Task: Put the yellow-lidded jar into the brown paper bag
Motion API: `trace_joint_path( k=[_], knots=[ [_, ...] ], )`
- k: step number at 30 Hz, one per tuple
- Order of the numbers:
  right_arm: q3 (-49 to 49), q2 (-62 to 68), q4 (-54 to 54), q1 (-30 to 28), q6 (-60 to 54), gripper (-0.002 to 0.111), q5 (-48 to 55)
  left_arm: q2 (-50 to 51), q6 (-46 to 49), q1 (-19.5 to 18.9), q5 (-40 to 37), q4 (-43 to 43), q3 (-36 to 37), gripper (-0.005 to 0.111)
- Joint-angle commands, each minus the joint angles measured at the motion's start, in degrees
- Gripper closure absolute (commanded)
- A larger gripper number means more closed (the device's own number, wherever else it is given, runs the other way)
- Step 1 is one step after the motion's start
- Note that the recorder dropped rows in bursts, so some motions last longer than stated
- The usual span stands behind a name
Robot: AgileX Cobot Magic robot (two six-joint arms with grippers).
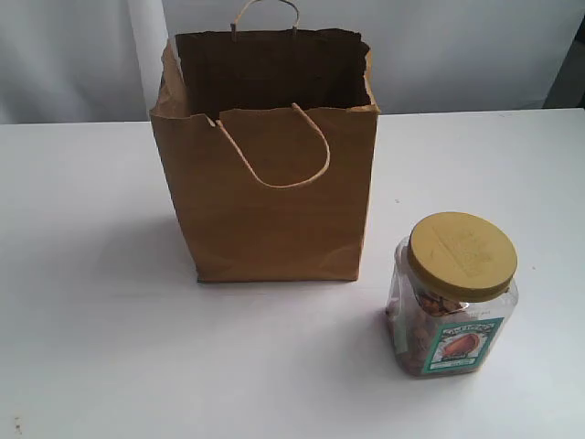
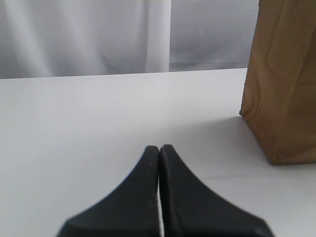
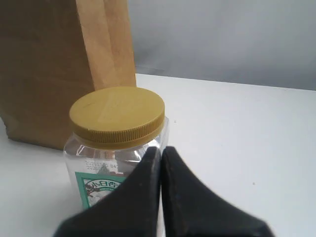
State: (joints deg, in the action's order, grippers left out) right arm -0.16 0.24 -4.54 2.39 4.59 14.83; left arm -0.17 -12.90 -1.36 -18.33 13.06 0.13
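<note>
A plain white surface (image 1: pixel 91 347) runs back to a pale grey curtain (image 1: pixel 73 55). The tall kraft-brown paper bag (image 1: pixel 274 210) stands open at far centre. The clear plastic yellow-lidded jar (image 1: pixel 454 302) stands upright at near right, apart from the bag. The left hand (image 2: pixel 159 150) is closed and empty over bare surface. The right hand (image 3: pixel 161 153) is also closed and empty, close by the jar.
</note>
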Motion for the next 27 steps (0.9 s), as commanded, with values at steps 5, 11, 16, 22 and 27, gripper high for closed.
trace_joint_path(
  k=[5, 11, 16, 22, 27],
  knots=[
    [0.16, -0.24, -0.52, -0.43, 0.07, 0.108, -0.02, 0.17, -0.22, 0.15, 0.57, -0.22, -0.13, 0.106],
    [0.16, -0.24, -0.52, -0.43, 0.07, 0.108, -0.02, 0.17, -0.22, 0.15, 0.57, -0.22, -0.13, 0.106],
    [0.16, -0.24, -2.30, -0.43, -0.07, 0.108, -19.65, 0.17, -0.22, 0.15, 0.57, -0.22, -0.13, 0.106],
    [0.16, -0.24, 0.27, -0.43, 0.39, 0.108, -35.13, 0.17, -0.22, 0.15, 0.57, -0.22, -0.13, 0.106],
    [0.16, -0.24, 1.21, -0.43, 2.81, 0.108, -35.83, 0.17, -0.22, 0.15, 0.57, -0.22, -0.13, 0.106]
  ],
)
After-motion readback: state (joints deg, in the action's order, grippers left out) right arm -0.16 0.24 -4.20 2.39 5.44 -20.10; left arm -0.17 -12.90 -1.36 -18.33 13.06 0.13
